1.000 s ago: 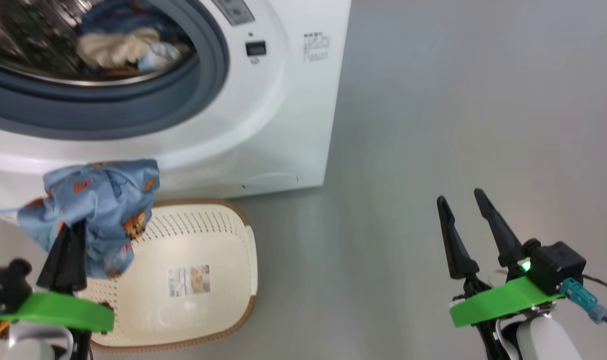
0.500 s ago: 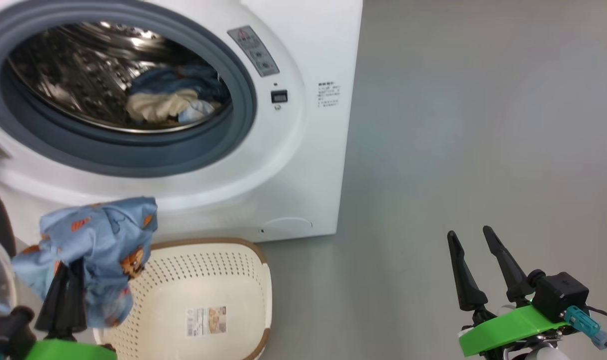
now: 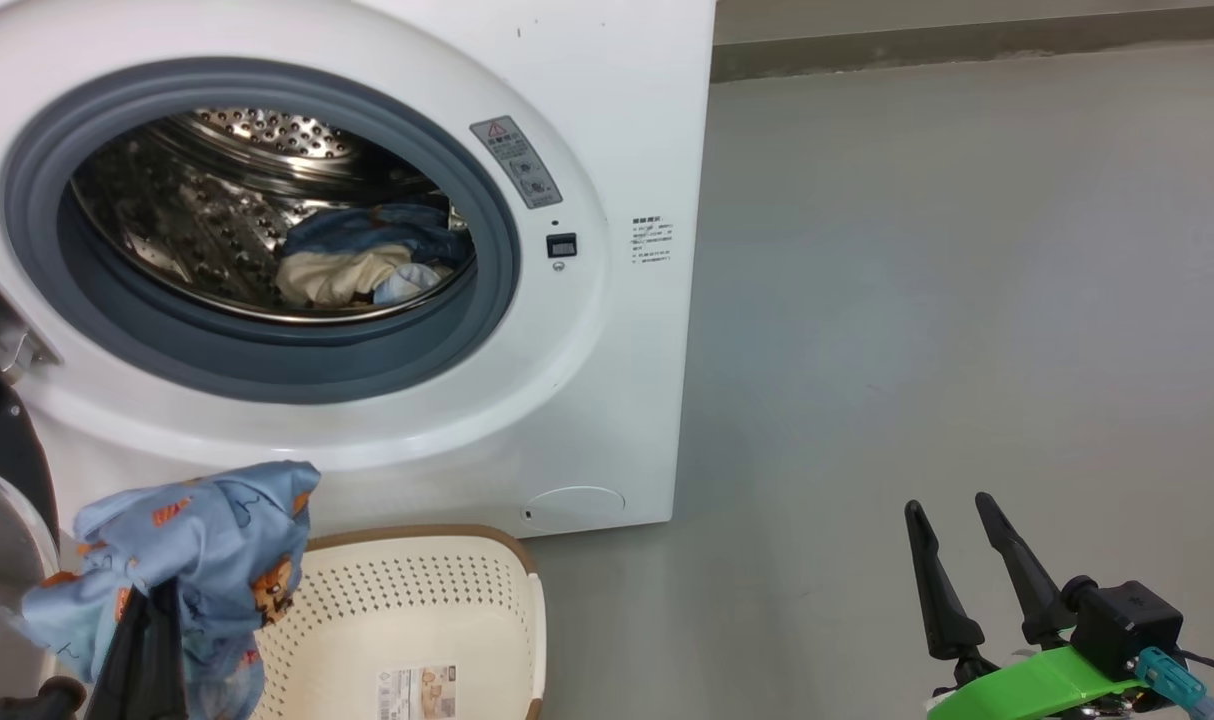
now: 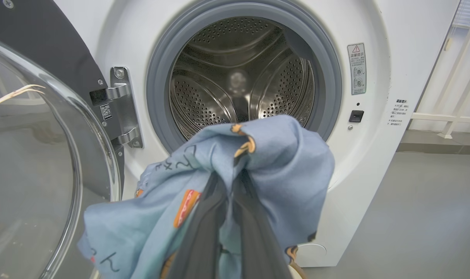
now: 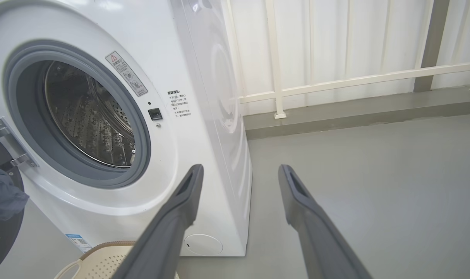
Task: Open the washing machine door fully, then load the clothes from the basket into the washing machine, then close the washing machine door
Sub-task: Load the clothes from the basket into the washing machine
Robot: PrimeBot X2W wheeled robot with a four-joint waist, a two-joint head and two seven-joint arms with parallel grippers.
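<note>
The white washing machine (image 3: 607, 380) stands with its round washing machine door (image 4: 37, 162) swung open to the left. Blue and cream clothes (image 3: 362, 262) lie in the steel drum. My left gripper (image 3: 152, 605) is shut on a light blue bear-print garment (image 3: 202, 525), held above the left end of the cream basket (image 3: 437, 600) and below the drum opening. In the left wrist view that garment (image 4: 266, 162) drapes over the closed fingers (image 4: 204, 232). The basket's bottom shows bare with a label. My right gripper (image 3: 949, 502) is open and holds nothing, over the floor to the right, its open fingers (image 5: 180, 209) aimed at the machine's right corner.
Grey floor (image 3: 967, 300) stretches right of the machine. A low kerb (image 3: 967, 40) and a white railing (image 5: 335, 81) run behind it. The door's metal hinge (image 4: 120, 108) sits left of the grey seal (image 4: 157, 97).
The head camera has tilted up, so the drum opening now sits lower and fuller in the picture. The left gripper still holds the garment beside the basket; the right stays open.
</note>
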